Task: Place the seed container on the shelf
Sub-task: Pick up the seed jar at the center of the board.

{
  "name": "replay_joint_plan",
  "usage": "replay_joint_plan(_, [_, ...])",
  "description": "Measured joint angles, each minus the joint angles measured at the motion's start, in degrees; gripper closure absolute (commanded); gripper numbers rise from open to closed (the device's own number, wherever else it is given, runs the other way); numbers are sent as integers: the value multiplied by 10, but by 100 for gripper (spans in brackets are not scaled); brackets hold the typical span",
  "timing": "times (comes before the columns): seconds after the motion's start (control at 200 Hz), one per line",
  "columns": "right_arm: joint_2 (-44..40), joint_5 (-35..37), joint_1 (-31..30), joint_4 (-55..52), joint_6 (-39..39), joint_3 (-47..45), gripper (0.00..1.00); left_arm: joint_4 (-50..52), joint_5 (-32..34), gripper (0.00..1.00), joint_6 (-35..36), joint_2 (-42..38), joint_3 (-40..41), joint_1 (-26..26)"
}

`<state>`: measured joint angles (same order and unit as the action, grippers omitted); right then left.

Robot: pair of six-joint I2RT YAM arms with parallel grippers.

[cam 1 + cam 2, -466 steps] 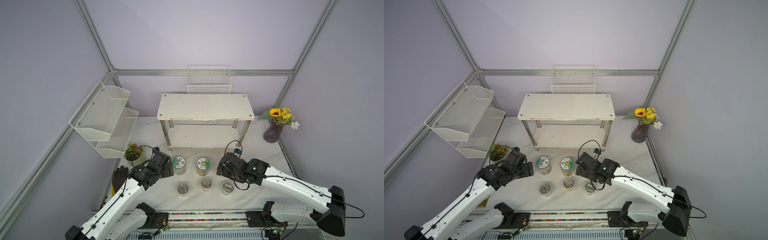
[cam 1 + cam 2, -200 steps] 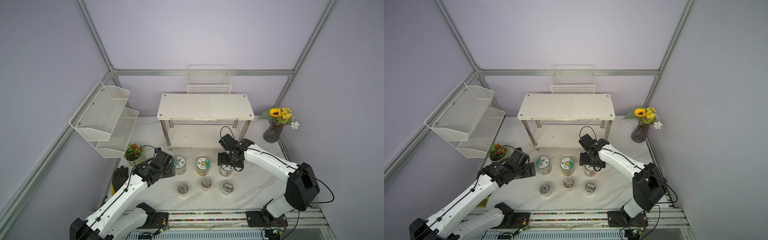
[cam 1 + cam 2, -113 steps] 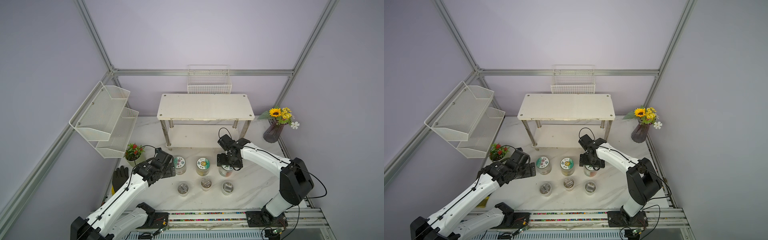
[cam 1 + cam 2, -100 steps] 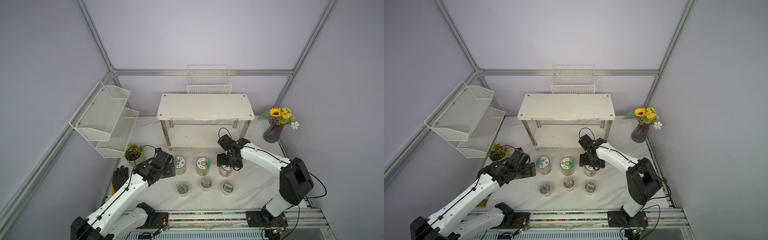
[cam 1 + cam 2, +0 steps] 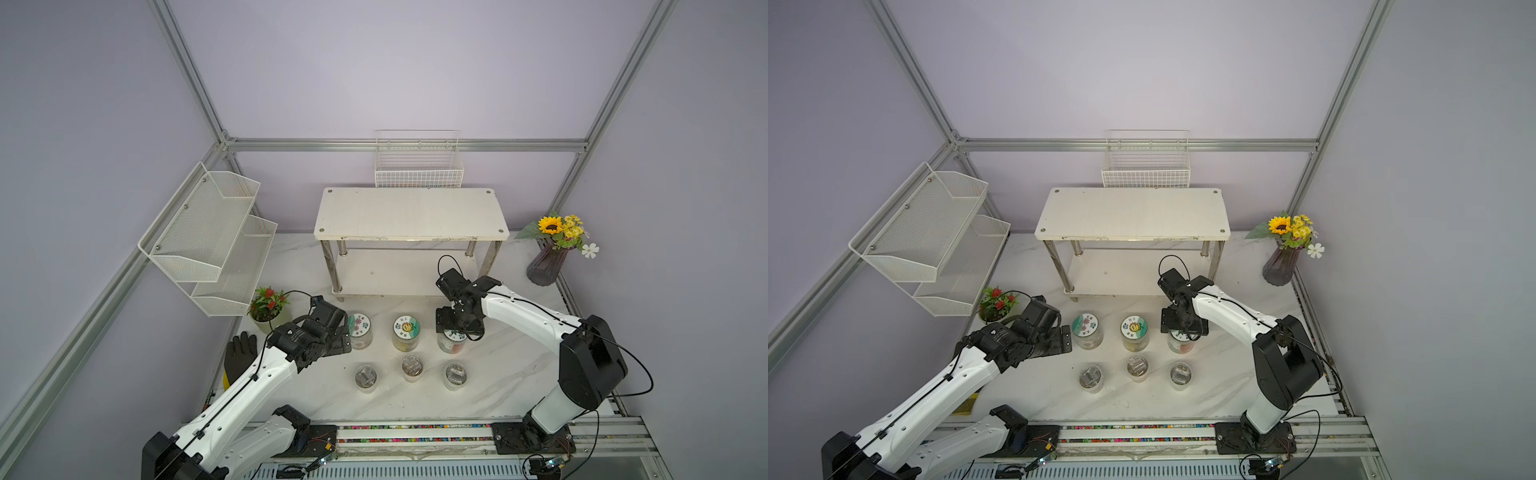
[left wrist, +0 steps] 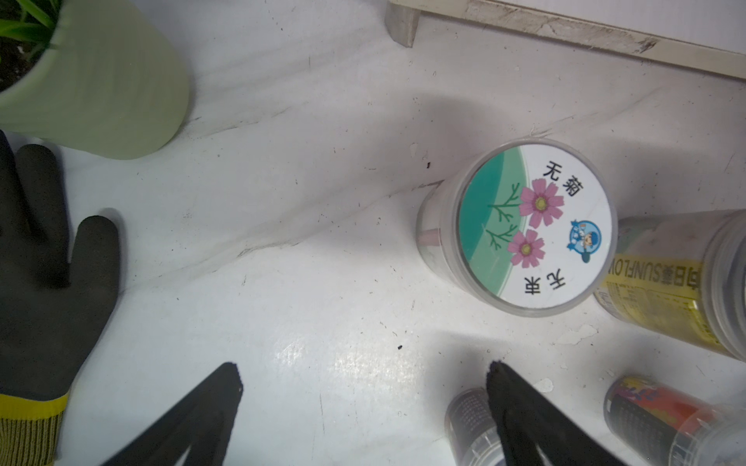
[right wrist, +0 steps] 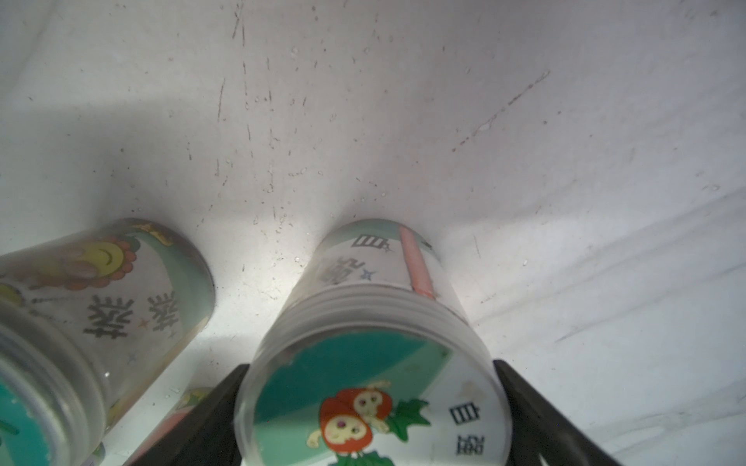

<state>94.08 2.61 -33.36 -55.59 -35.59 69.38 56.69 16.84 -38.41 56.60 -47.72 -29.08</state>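
Seed container (image 7: 371,343) stands upright between my right fingers (image 7: 210,415), lid close against both; gripped or not, I cannot tell; shelf (image 5: 411,212) just beyond.

Seed container (image 5: 451,347): lid mostly hidden beneath my right gripper (image 5: 459,328) in both top views; in the right wrist view its lid is blurred and cut by the frame edge.
Sunflower jar (image 7: 101,298): cut off in both wrist views, blurred in the right one.
Black glove (image 6: 44,262), green pot (image 6: 101,80): each only partly within the left wrist view.
Small jars (image 5: 412,368): contents too small for me to tell.
Shelf (image 5: 411,212): rear of lower tier just visible below its top board in both top views.
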Motion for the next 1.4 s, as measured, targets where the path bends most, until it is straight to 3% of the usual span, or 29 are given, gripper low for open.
replay_joint_plan(0.4, [-5, 0, 0, -21, 8, 8, 32, 0, -4, 6, 2, 1, 0, 0])
replay_joint_plan(1.01, [-82, -6, -4, -92, 35, 68, 36, 4, -38, 10, 67, -36, -35, -7])
replay_joint_plan(1.185, [-88, -36, -21, -108, 48, 91, 36, -44, -59, 10, 111, -61, -44, -67])
replay_joint_plan(1.4, [-92, -90, -49, -113, 61, 118, 36, -138, -45, 8, 168, -59, -45, -192])
